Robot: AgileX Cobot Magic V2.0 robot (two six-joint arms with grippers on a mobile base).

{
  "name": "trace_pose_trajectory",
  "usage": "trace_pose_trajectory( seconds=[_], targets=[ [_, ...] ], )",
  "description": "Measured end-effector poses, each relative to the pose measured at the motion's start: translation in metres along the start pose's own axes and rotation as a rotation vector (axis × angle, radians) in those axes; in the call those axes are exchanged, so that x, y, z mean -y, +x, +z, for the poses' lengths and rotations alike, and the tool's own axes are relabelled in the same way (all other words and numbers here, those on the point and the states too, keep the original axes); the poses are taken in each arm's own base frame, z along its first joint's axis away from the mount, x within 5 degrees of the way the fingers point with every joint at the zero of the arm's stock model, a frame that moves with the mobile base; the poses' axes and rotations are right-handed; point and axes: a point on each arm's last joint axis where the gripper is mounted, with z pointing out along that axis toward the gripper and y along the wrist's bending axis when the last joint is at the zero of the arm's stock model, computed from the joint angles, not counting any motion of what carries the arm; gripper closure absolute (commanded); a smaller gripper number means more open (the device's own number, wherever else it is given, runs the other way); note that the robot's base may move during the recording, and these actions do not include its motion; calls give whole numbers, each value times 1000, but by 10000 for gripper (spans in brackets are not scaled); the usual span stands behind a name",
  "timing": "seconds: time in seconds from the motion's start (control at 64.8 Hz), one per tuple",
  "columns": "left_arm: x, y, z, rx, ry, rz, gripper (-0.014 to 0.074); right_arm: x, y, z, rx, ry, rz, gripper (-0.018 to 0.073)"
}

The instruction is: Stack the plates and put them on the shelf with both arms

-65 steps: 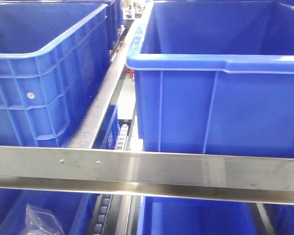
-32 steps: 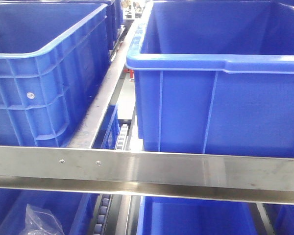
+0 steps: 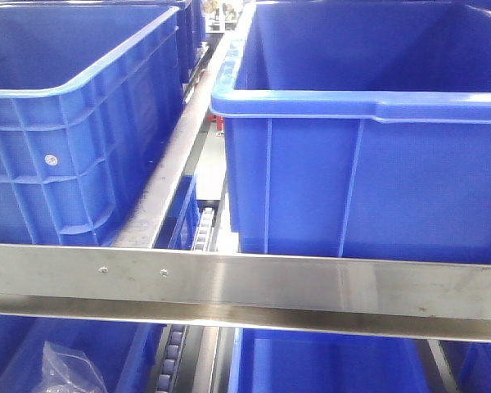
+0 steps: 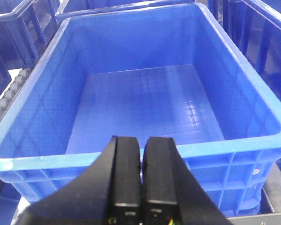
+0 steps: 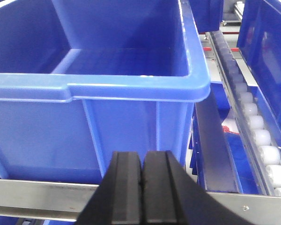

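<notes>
Nothing has moved since earlier. Left gripper (image 4: pixel 141 154): fingers together, empty, over near blue crate (image 4: pixel 131 159). Right gripper (image 5: pixel 142 173): fingers together, before another blue bin (image 5: pixel 131 89).

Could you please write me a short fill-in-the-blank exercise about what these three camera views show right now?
1. The left gripper has its fingers ____.
2. The bin below the left gripper holds ____.
3. The crates in the front view are coloured ____.
4. The rail across the front view is made of ____.

Missing words: shut; nothing; blue; metal.
</notes>
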Motion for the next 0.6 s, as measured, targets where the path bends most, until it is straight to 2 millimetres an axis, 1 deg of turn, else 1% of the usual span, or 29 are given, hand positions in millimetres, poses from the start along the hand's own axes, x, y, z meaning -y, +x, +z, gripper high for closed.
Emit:
trace_pose_trajectory(
  seconds=[0.123, 0.201, 0.262, 0.309, 0.463, 0.556, 0.602],
  targets=[
    [0, 1, -11, 50, -6, 0, 514, 0, 0, 0, 0, 0, 0, 511],
    [1, 9, -19, 77, -9, 0, 514, 0, 0, 0, 0, 0, 0, 511],
    [3, 21, -23, 76, -9, 0, 514, 0, 0, 0, 0, 0, 0, 511],
    [4, 34, -25, 69, -8, 0, 514, 0, 0, 0, 0, 0, 0, 511],
    [9, 68, -34, 141, -13, 0, 514, 0, 0, 0, 0, 0, 0, 511],
    [11, 81, -37, 194, -18, 0, 514, 0, 0, 0, 0, 0, 0, 511],
    [11, 82, -40, 216, -21, -8, 514, 0, 0, 0, 0, 0, 0, 511]
  ],
)
